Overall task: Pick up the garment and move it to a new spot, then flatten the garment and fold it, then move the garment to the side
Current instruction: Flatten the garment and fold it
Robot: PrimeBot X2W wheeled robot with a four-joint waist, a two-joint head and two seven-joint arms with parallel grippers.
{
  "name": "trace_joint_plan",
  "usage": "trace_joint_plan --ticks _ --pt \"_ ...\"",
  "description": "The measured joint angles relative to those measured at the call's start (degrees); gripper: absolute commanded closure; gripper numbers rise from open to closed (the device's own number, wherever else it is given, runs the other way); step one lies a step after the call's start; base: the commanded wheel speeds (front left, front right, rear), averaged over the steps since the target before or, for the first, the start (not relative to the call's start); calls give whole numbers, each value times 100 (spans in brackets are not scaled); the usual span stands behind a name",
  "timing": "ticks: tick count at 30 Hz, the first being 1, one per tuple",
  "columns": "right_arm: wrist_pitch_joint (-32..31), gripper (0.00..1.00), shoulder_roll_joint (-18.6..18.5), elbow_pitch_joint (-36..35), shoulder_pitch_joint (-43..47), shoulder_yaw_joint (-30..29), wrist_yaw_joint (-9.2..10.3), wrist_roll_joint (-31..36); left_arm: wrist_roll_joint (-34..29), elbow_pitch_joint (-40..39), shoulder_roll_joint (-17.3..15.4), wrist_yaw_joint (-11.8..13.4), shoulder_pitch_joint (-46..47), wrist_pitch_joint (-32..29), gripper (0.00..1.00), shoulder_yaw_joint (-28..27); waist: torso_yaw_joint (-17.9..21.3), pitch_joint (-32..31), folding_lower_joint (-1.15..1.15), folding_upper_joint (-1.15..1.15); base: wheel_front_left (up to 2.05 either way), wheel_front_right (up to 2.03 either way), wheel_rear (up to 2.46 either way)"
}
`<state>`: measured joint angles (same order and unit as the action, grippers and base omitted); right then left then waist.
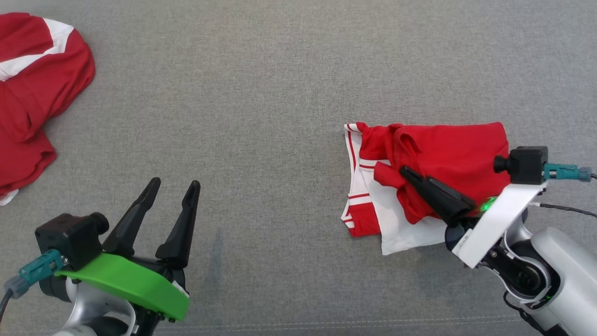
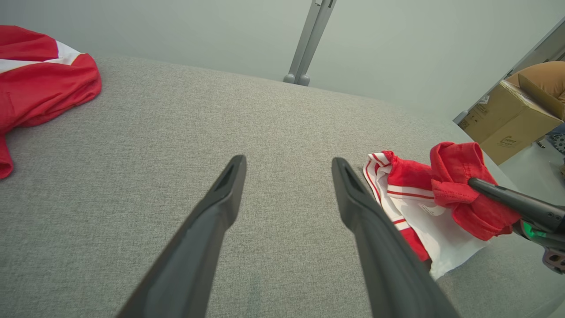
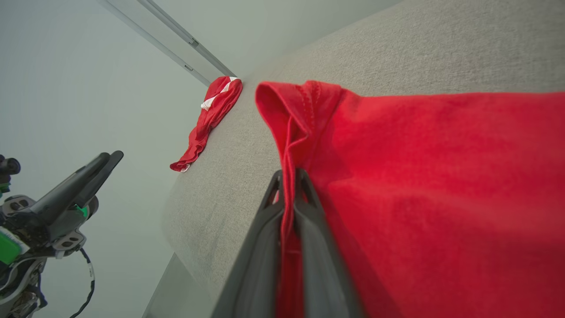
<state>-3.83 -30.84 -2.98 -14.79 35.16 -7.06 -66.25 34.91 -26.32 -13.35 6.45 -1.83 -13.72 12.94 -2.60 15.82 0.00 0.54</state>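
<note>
Far L of the table (image 1: 280, 84): a second red-and-white cloth heap (image 1: 37, 84), crumpled, prob. not the piece in play. Next, lower L, the L pincer (image 1: 176, 183): fingers spread wide, nothing btwn them, tips pointing away from the robot over bare grey surface. A wide stretch of table follows. Then the garment (image 1: 457, 149), red w/ a white panel & red stripes, lying bunched and part-folded on the R half, well apart from the L pincer. The R pincer (image 1: 405, 171) comes in from lower R, fingers pressed together on a red fold near the garment's L-centre. R wrist view shows the hem pinched btwn both fingers. Key relation: cloth sits right at the R pincer, its bulk trailing R & back toward that arm, long side roughly L–R. R arm is far nearer, so I judge any lift or drag goes w/ it. The L would have to cross the gap to help.
</note>
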Motion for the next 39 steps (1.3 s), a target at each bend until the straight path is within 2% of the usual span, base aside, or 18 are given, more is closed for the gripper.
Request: trace_joint_plan --ticks 5,12,13,14,15,21,27,30,35,37,39 --pt "-8 100 404 124 -205 310 18 375 3 49 21 0 1 0 0 15 -1 72 0 0 0 0 0" --pt "-4 99 622 434 -497 436 143 655 4 142 45 -16 7 42 0 34 6 112 0 0 0 0 0" --pt "1 69 659 477 -528 442 182 680 4 148 46 -16 7 42 0 33 10 116 0 0 0 0 0" --pt "1 27 704 516 -564 465 216 713 4 154 46 -16 7 43 0 32 15 121 0 0 0 0 0" --pt "2 0 750 545 -599 498 227 758 4 162 47 -16 7 43 0 29 22 124 0 0 0 0 0" --pt "-8 0 970 520 -727 870 186 992 4 193 47 -16 7 75 0 -44 131 124 0 0 0 0 0" --pt "212 0 920 287 -727 677 167 1080 5 218 46 -16 7 149 0 -166 262 89 0 0 0 0 0" --pt "369 0 548 298 -692 318 327 1136 5 205 77 -16 7 211 0 -171 292 63 0 0 0 0 0" --pt "583 0 -197 720 -380 -287 726 1196 4 172 122 -16 8 292 0 -167 300 55 0 0 0 0 0" --pt "633 0 -355 879 -192 -447 776 1137 3 166 129 -16 8 294 0 -148 270 70 0 0 0 0 0" --pt "656 0 -364 989 -44 -515 823 1026 -3 154 127 -16 9 299 0 -151 230 88 0 0 0 0 0"
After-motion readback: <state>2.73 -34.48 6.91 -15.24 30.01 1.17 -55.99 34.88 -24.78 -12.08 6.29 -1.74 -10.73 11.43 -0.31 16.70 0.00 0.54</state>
